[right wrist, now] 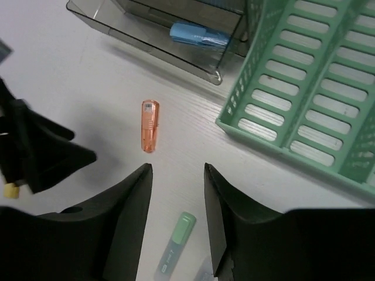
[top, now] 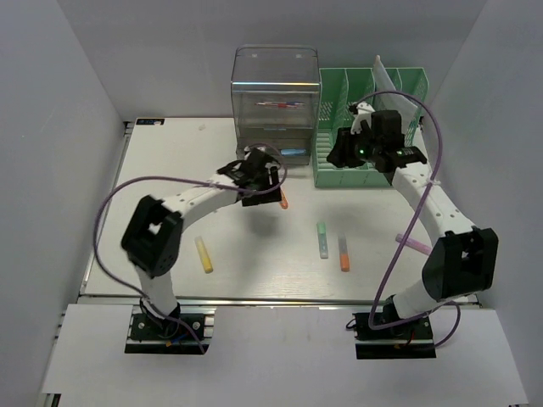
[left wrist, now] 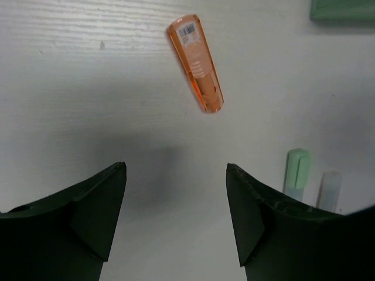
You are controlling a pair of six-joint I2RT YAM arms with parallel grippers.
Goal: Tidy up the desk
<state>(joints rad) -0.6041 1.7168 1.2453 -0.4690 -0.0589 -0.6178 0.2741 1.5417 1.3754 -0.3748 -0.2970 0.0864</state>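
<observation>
Top view: the desk (top: pixel 170 170) spans the whole scene under both arms, off-white, w/ the clear drawer unit (top: pixel 276 85) far centre and the green file rack (top: pixel 348 174) just right of it. Loose on it are a yellow marker (top: pixel 204 254) near left, a green marker (top: pixel 322 240) and an orange-ended marker (top: pixel 344 254) side by side near centre, and a purple marker (top: pixel 413 244) near right beside the right arm. The left gripper (top: pixel 270 180) hovers just in front of the drawer unit. The right gripper (top: pixel 339 153) hangs over the rack's near-left part. Left wrist view: jaws spread wide, nothing btwn them. The orange marker (left wrist: pixel 196 61) lies flat on the desk beyond the tips, apart from them. Right wrist view: jaws parted and empty too, the same orange marker ahead, and a blue item (right wrist: pixel 199 35) sits in a low drawer of the unit. We judge the desk rigid, heavy and fixed, so not a thing to lift. Its top looks hard and smooth, so the markers (prob. light, slick plastic) may roll or skid. We'd take each one across the barrel at mid-length, fingers coming down either side.
</observation>
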